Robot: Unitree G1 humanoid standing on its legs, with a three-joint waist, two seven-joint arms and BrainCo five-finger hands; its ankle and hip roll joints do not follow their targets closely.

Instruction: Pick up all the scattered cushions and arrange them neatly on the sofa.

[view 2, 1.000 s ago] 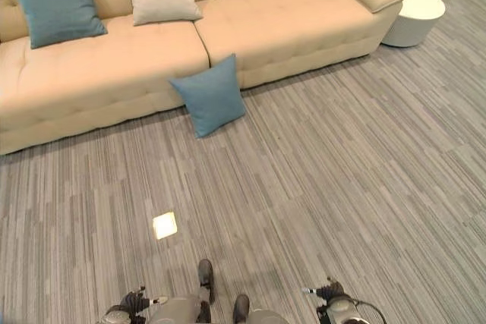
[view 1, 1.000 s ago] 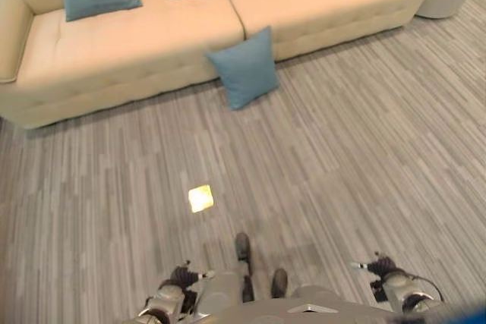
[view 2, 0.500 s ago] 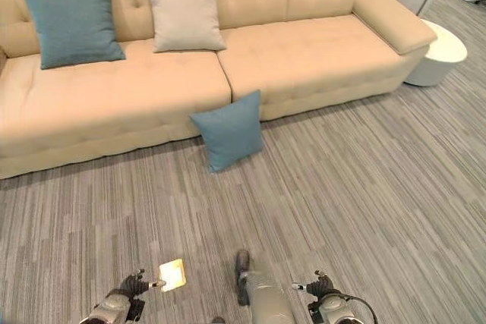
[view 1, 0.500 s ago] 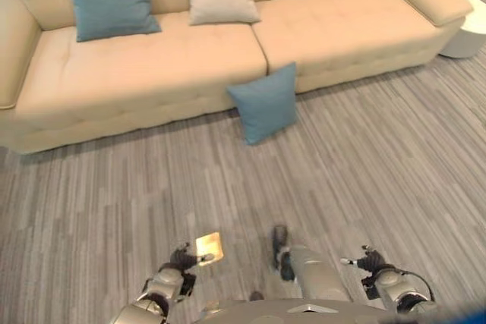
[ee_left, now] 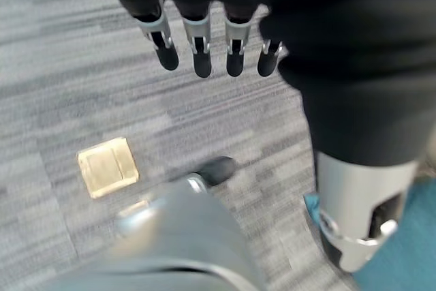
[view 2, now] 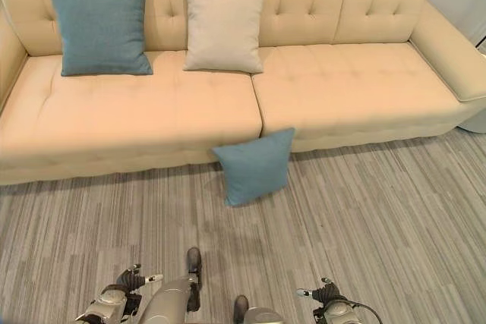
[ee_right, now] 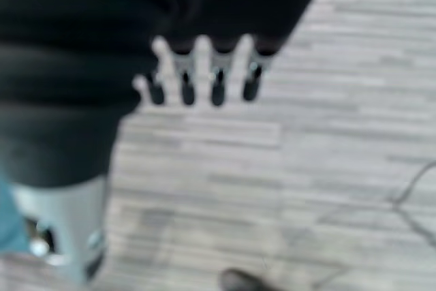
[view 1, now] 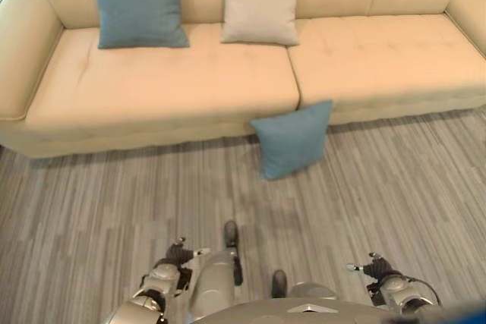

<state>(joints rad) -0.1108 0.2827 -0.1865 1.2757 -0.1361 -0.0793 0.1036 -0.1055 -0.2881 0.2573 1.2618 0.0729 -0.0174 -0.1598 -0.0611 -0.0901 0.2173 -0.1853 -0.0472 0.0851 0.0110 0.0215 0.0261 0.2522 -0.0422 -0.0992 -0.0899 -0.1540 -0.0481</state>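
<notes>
A blue cushion [view 2: 254, 165] stands on the grey floor, leaning against the front of the beige sofa [view 2: 357, 89] near the seam between its two seats. Two more cushions stand upright against the sofa's back: a blue cushion [view 2: 100, 28] at the left and a cream cushion [view 2: 223, 26] beside it. My left hand [view 1: 171, 258] hangs low at the bottom left, far from the floor cushion, its fingers [ee_left: 197, 49] straight and holding nothing. My right hand [view 1: 382, 271] hangs at the bottom right, its fingers [ee_right: 204, 76] also straight and empty.
A square brass floor plate [ee_left: 108, 166] lies in the carpet below my left hand. The sofa's right seat [view 1: 387, 47] is bare. Striped grey carpet [view 2: 364, 210] spreads between me and the sofa.
The camera has moved closer to the sofa and turned, so the sofa and cushions sit lower and more central. The round white table has left the view. Both hands stay low.
</notes>
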